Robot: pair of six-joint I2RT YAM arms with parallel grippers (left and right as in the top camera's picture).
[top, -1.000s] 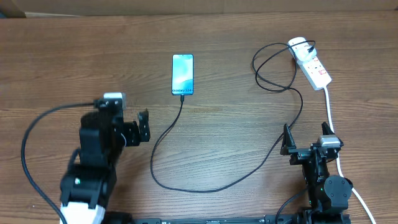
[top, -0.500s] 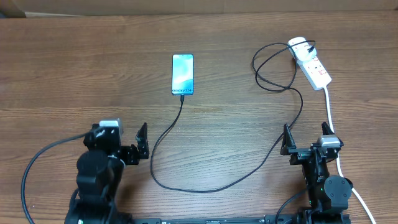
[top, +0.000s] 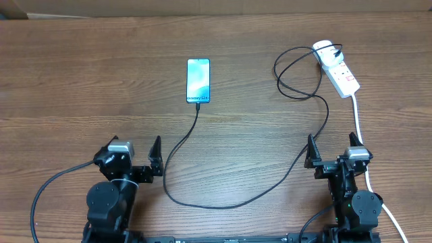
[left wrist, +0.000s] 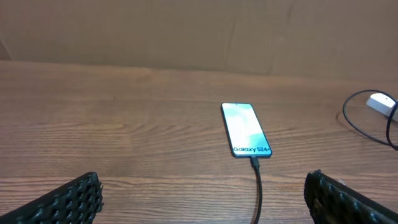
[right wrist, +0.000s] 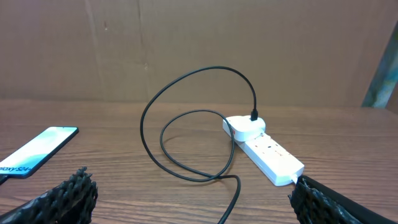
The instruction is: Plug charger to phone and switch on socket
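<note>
- Lying well ahead of the right gripper [right wrist: 193, 186] and a little to its right, the socket [top: 341, 73] is the thing the coming move turns on. By my reading the only step left is its switch.
- The socket's long axis runs on a slant, its far end towards the middle of the table [top: 67, 67] and its near end towards the right edge.
- The right arm is clearly the nearer one. The left gripper [left wrist: 205, 196] sits at the near left, well apart from the socket, with the phone [top: 198, 79] ahead of it and to its right.
- Both grippers have their fingers spread wide and hold nothing. Each wrist view shows one pad at either edge with bare table between.
- The phone lies flat, screen up, with its long axis pointing away from the arms and its lettered short edge nearest them.
- The charger [left wrist: 257, 190] meets that lettered edge and looks seated. From there it sweeps in a broad loop across the near table and coils up to the socket.
- There is no container here. The nearest thing to one is the socket, which has the plug [right wrist: 244, 127] in its far end.
- The white cord [top: 358, 118] leaves the socket's near end and runs back just beside the right arm.
- The red markings show from overhead, but I cannot tell which way the switch sits.
</note>
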